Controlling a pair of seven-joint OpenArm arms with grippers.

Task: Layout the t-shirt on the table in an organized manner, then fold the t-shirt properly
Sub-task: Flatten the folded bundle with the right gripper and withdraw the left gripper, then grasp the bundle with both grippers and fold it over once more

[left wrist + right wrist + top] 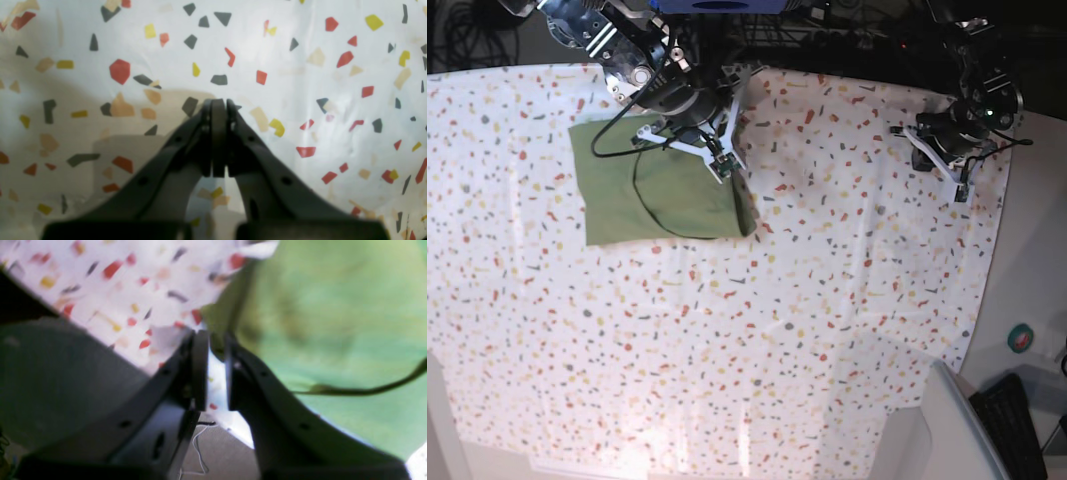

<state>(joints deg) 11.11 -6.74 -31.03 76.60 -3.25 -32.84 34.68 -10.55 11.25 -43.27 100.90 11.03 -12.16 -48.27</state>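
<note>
Surface (727, 340): white cloth with red, orange, yellow and grey flecks; near half bare.
T-shirt (652, 195): olive green, folded into a compact rectangle, lying flat on the far left part of the surface.
Black cable (642, 200): looped across the t-shirt.
Right fingers (722, 131): at the t-shirt's right edge; the wrist view shows them parted by a narrow gap at the fabric's edge; whether any fabric is pinched cannot be told.
Left fingers (218, 110): pressed fully together, empty, above bare cloth near the far right edge, well apart from the t-shirt.
</note>
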